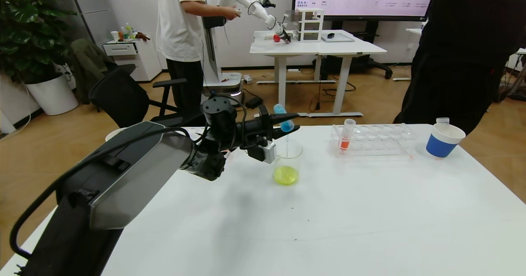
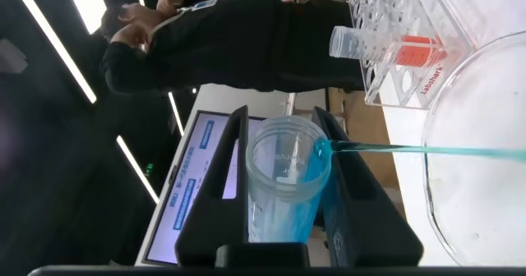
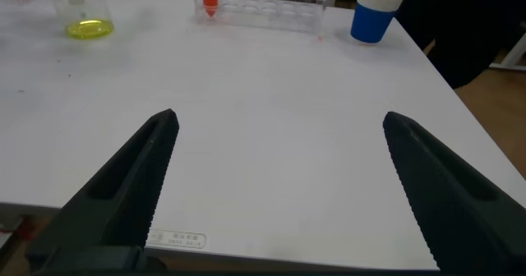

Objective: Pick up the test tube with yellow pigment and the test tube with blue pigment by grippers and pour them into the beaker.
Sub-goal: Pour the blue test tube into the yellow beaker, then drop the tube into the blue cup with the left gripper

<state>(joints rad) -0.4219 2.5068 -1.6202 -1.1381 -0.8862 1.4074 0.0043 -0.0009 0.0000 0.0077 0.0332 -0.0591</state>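
Observation:
My left gripper (image 1: pixel 287 122) is shut on the test tube with blue pigment (image 1: pixel 283 117) and holds it tipped over the beaker (image 1: pixel 287 161). In the left wrist view the tube (image 2: pixel 283 186) sits between the two black fingers, and a thin blue stream (image 2: pixel 427 151) runs from its lip toward the beaker's rim (image 2: pixel 436 186). The beaker holds yellow-green liquid (image 1: pixel 285 175) at its bottom. No test tube with yellow pigment is in view. My right gripper (image 3: pixel 279 128) is open and empty above the table's near right part; it does not show in the head view.
A clear tube rack (image 1: pixel 372 139) holds one tube of orange-red liquid (image 1: pixel 346 134); it also shows in the left wrist view (image 2: pixel 411 50). A blue-and-white paper cup (image 1: pixel 444 139) stands to its right. People stand beyond the table's far edge.

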